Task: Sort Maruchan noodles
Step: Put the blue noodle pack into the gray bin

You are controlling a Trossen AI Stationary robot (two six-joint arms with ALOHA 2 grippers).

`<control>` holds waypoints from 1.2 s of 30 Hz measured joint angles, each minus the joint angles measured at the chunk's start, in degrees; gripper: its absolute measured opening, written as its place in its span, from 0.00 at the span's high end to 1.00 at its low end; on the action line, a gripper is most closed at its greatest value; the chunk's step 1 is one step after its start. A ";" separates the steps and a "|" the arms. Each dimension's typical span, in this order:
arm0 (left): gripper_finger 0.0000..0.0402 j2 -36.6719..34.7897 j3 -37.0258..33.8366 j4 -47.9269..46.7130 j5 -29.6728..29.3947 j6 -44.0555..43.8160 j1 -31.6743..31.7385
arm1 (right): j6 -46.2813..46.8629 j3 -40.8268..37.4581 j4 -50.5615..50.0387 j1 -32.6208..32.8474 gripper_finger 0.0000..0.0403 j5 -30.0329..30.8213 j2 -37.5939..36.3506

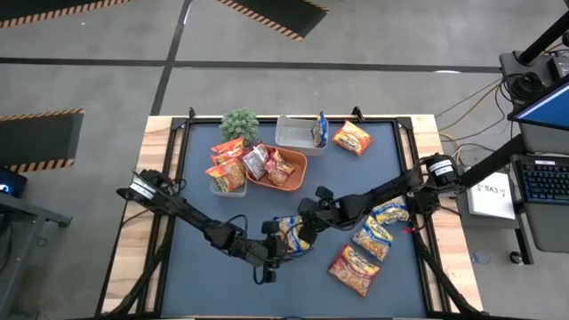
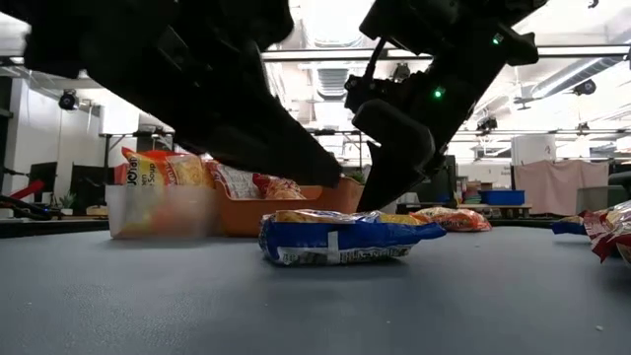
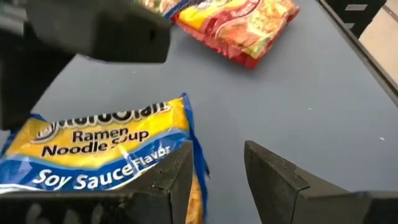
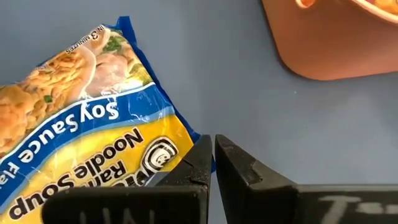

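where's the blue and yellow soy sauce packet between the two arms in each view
High view: soy sauce packet lies low of centre, where both arms meet.
Low view: centre, flat on the table.
Left wrist view: beside the open left fingers.
Right wrist view: beside the shut right fingers.
Shared landmark: the orange tray, behind the packet in the low view and at the right wrist picture's corner.

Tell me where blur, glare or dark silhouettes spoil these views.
Low view: both arms are backlit silhouettes against bright ceiling lights, and the clear tub is blurred. Left wrist view: the right arm looms as a dark blur, with glare on the blue packet. Right wrist view: the packet's print is sharp; the orange tray is soft.
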 joint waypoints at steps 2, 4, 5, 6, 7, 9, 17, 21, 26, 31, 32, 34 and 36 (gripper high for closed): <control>0.68 0.67 0.00 0.52 1.10 -0.69 0.50 | -0.04 -0.35 0.92 0.00 0.97 0.02 0.00; 0.68 1.02 -0.02 0.27 2.17 -1.32 0.72 | -0.04 -0.60 1.94 0.00 0.97 0.00 0.00; 0.68 1.11 -0.02 0.27 2.51 -1.82 0.81 | -0.04 -0.69 2.21 0.00 0.97 -0.04 0.00; 0.68 1.11 -0.02 -0.22 2.55 -2.26 0.83 | -0.02 -0.77 2.25 0.00 0.97 -0.28 0.00; 0.68 1.11 -0.02 -1.02 2.60 -2.73 0.83 | 0.00 -0.86 2.14 0.03 0.97 -0.76 0.00; 0.68 1.11 -0.02 -2.65 2.68 -3.78 0.86 | 0.19 -0.89 2.08 0.10 0.97 -2.84 0.00; 0.68 -1.46 0.07 -13.93 2.55 -7.94 0.79 | 4.48 -0.89 1.79 1.13 0.97 -11.00 0.00; 0.68 -4.31 -0.07 -22.11 2.24 -8.14 0.63 | 7.20 -0.92 1.90 2.10 0.97 -16.53 0.00; 0.68 -7.42 -0.09 -29.27 0.86 -8.14 0.64 | 10.31 -0.48 1.15 3.55 0.97 -19.11 -0.34; 0.68 -8.22 -0.09 -29.59 0.19 -8.12 0.19 | 11.04 0.66 -3.08 3.69 0.97 -18.69 -1.73; 0.68 -8.22 -0.09 -29.47 0.19 -8.14 0.14 | 11.39 0.68 -3.89 3.69 0.97 -18.68 -2.13; 0.68 -8.22 -0.08 -28.55 -0.56 -8.11 -0.15 | 11.84 0.66 -5.60 3.71 0.97 -18.65 -3.06; 0.68 -8.24 0.02 -28.02 -2.30 -7.73 -0.48 | 11.95 0.55 -7.26 3.72 0.97 -18.56 -4.15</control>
